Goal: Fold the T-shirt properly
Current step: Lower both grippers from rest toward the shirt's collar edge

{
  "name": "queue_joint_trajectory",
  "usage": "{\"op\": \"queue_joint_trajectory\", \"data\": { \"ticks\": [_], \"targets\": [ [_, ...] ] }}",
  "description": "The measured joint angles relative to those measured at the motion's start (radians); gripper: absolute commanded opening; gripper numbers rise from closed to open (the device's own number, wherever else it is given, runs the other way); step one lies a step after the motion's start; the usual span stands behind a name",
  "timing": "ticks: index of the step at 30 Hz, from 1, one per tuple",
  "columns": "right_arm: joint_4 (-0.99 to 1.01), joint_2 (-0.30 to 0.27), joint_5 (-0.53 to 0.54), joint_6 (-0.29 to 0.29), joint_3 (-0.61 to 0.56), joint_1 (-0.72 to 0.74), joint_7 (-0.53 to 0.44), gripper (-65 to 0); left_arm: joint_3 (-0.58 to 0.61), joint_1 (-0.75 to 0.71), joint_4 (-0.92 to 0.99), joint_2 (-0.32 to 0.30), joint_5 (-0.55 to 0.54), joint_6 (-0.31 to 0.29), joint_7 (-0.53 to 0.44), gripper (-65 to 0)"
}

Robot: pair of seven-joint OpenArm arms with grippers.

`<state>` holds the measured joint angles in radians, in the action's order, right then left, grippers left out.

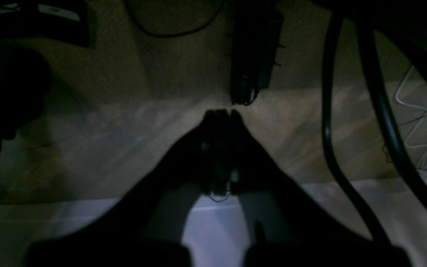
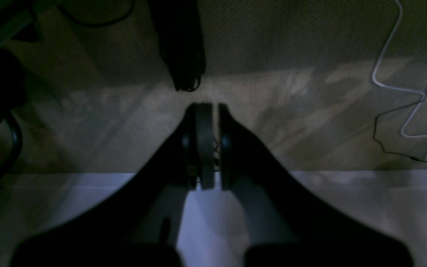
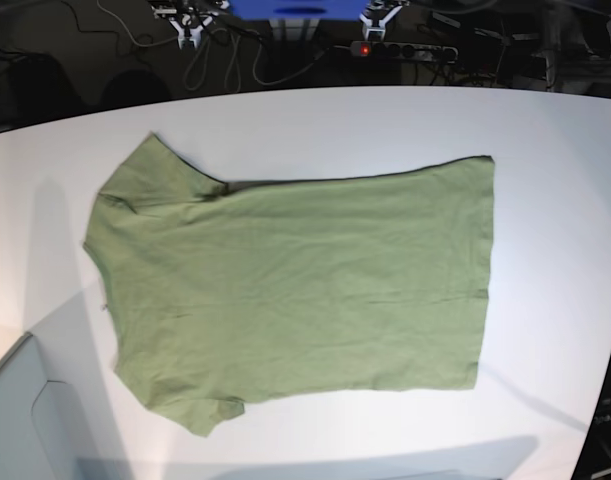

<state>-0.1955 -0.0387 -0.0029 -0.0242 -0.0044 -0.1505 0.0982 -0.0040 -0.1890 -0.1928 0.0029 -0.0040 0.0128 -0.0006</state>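
Olive-green cotton, the T-shirt lies spread flat across the middle of the white table in the base view, lightly wrinkled and unfolded. Its long axis runs left to right across the frame: collar and both sleeves at the left, straight hem at the right.

My right gripper shows only small at the top edge of the base view, so I can't tell from it which arm stands nearer the cloth. I judge the arm on the frame's left, my right one, would meet the sleeve end first, and my left one the hem.

On the wrist views I see no shirt at all. My left gripper has its jaws pressed together and empty, pointing past the table's pale edge toward a dim carpeted floor and a black power strip. My right gripper is likewise closed with nothing in it, over the same edge, white cables trailing at the frame's right.

No containers are in view.
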Motion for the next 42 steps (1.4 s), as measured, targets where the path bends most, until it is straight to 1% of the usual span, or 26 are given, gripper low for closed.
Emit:
{"op": "queue_joint_trajectory", "data": {
  "ticks": [17, 37, 40, 42],
  "targets": [
    [0.000, -0.022, 0.000, 0.008, 0.000, -0.001, 0.000, -64.4, 0.000, -0.002, -0.002, -0.003, 0.000, -0.002, 0.000, -64.9],
    [0.000, -0.022, 0.000, 0.008, 0.000, -0.003, -0.001, -64.8, 0.000, -0.002, -0.002, -0.003, 0.000, -0.002, 0.000, -64.9],
    [0.000, -0.022, 0.000, 0.008, 0.000, -0.006, -0.002, -64.9, 0.000, -0.017, -0.009, -0.003, 0.000, -0.002, -0.004, -64.9],
    [-0.032, -0.022, 0.000, 0.008, 0.000, -0.026, 0.001, -64.9, 0.000, -0.051, -0.057, -0.003, 0.000, -0.002, -0.001, -64.9]
  ]
}}
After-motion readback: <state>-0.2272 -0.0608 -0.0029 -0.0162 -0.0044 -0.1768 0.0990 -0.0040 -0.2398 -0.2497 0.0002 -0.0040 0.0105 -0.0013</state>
